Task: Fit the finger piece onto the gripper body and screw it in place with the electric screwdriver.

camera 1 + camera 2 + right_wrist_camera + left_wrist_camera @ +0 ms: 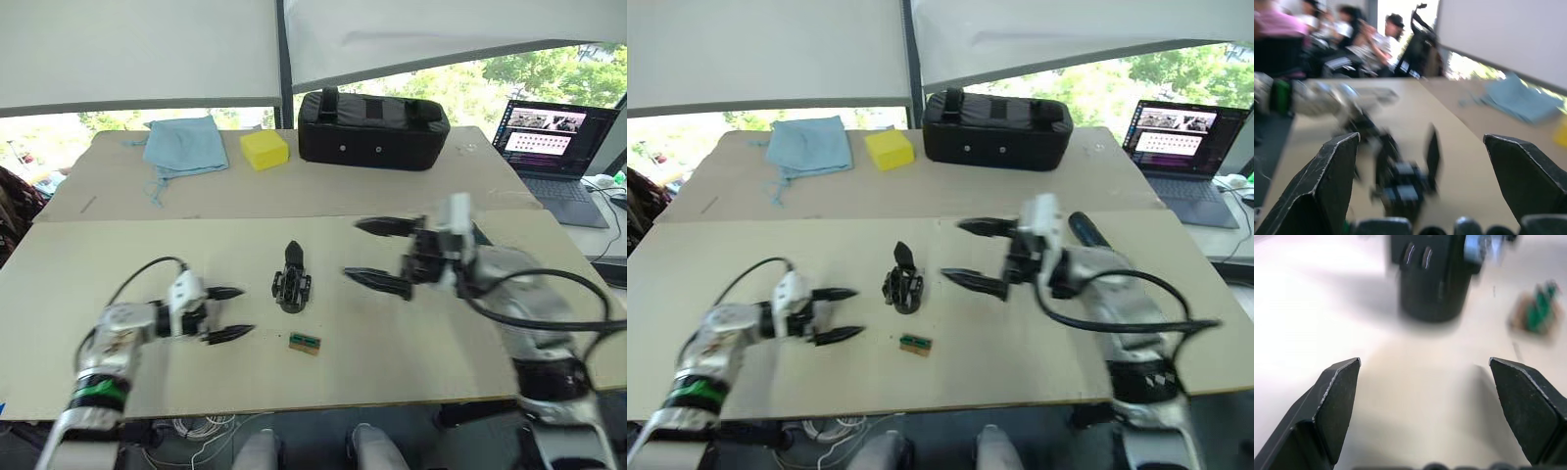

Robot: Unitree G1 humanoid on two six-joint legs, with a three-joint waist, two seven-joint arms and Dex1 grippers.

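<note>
The left gripper (232,313) hovers low over the table (411,343) with its fingers spread and nothing between them, pointed toward the gripper body (292,282). The right gripper (377,253) is also spread wide and empty, held above the table on the other side of the body and aimed at it. The body sits between the two, apart from both, its one pointed finger sticking up toward the far side. Just beside it, nearer the front edge, lies a small green-and-brown block (305,343).

As for progress, the job looks partly done, though neither gripper holds anything. I cannot pick out a loose finger piece anywhere on the table. A dark rod (1087,231) lies just behind the right arm, and it may be the screwdriver, though too little shows to be sure. The finger is already on the body, so only the screwing appears to be left.

Counting things: one gripper body, one block, and on the far table one blue cloth (183,145), one yellow block (264,149), one black bag (372,127) and, off to the right, one open laptop (554,147).
</note>
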